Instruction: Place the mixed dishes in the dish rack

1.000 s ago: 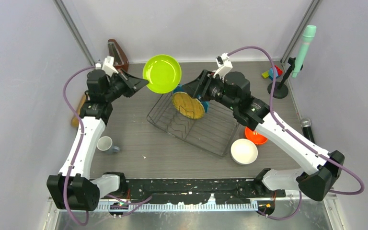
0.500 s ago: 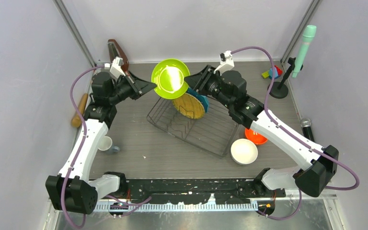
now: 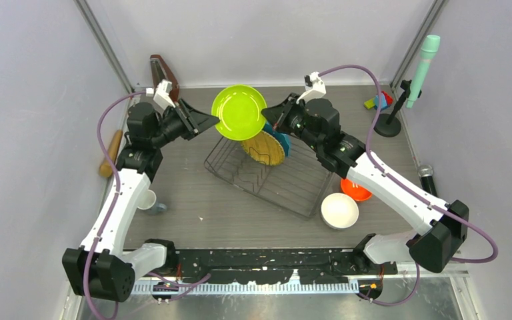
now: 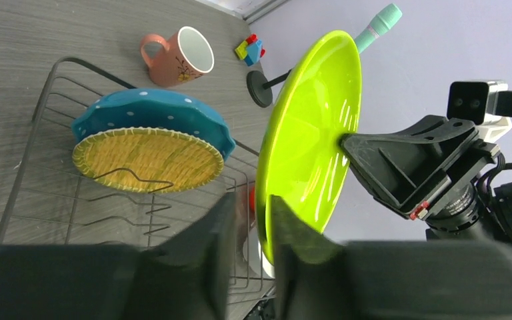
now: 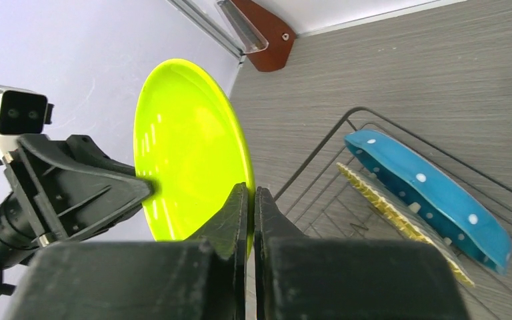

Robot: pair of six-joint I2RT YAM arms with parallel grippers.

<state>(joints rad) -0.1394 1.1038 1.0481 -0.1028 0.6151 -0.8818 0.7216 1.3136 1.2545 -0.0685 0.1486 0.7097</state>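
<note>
Each arm has white link shells, black joint housings and base, a purple cable looping from base to wrist, a white wrist camera block, and black wedge-shaped fingers.

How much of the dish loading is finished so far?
Done: the blue plate and yellow plate stand in the rack. In hand: the right gripper pinches the green plate. Left: white bowl, orange bowl, mug, cup.

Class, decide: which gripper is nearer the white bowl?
Right. The right gripper is at the lime plate, up-table of the white bowl; the left gripper is farther left.
</note>
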